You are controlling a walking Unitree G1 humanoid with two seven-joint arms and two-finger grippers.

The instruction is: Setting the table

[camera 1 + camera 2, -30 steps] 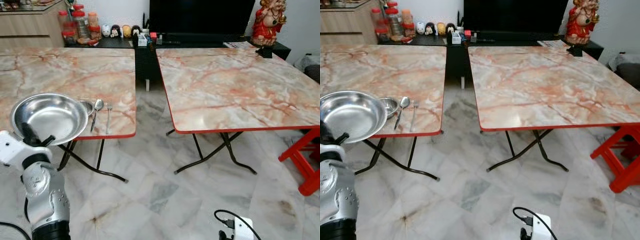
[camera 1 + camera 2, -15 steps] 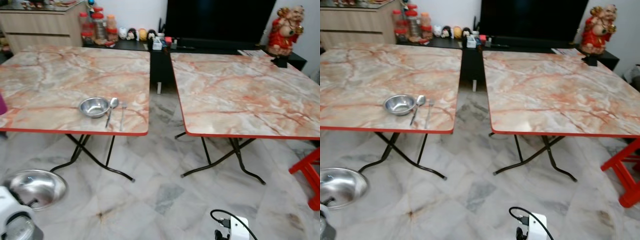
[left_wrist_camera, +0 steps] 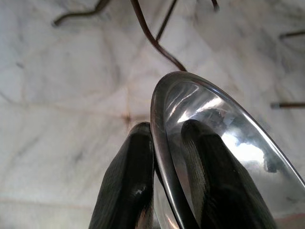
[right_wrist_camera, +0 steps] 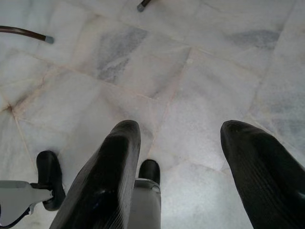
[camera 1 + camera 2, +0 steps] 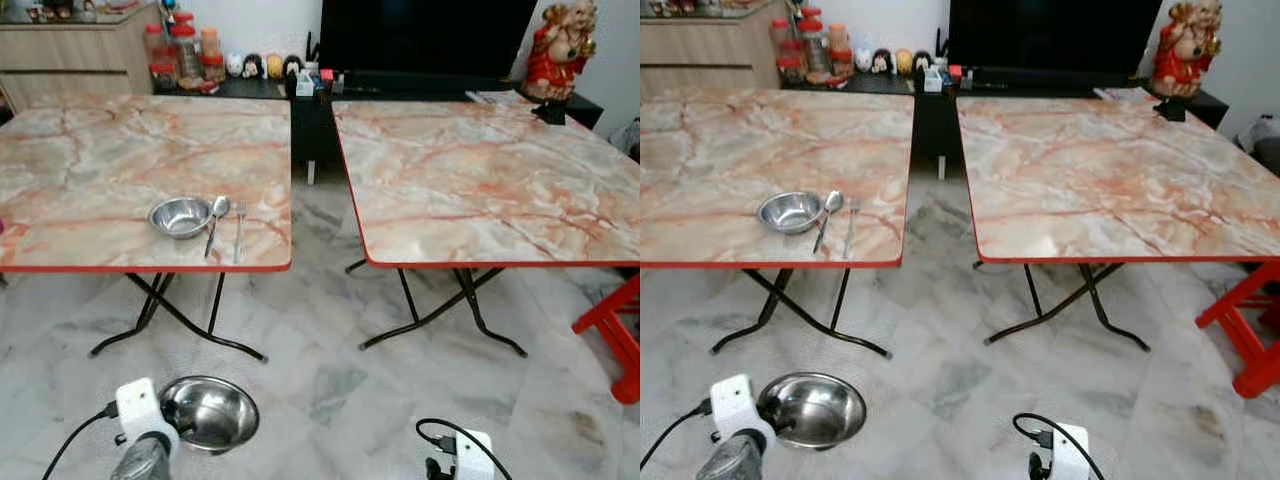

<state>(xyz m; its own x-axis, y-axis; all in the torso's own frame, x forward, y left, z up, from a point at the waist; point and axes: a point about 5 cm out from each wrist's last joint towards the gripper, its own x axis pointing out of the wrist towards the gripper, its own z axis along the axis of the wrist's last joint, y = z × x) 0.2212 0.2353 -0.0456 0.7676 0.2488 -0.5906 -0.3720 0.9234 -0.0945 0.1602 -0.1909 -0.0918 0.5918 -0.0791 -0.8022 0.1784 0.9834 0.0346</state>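
Note:
A large steel bowl [image 5: 208, 413] hangs low over the marble floor at my lower left. My left gripper [image 3: 167, 131] is shut on the large steel bowl's rim [image 3: 159, 119], one finger inside and one outside. On the left table [image 5: 100, 150], near its front right corner, a small steel bowl [image 5: 180, 215] sits with a spoon [image 5: 217, 215] and a fork [image 5: 238, 225] laid beside it. My right gripper [image 4: 178, 129] is open over the floor, holding nothing.
A second marble table [image 5: 480, 170] stands to the right, with a floor gap between the two. Folding table legs [image 5: 180, 320] spread under both. A red stool [image 5: 610, 335] is at the far right. A dark TV [image 5: 425, 35], jars [image 5: 180, 50] and a red figurine [image 5: 558, 45] line the back.
My left arm has dropped the large bowl from table-edge height down towards the floor and swung it inward. The large bowl is out of the way, so the small bowl behind it now shows fully.

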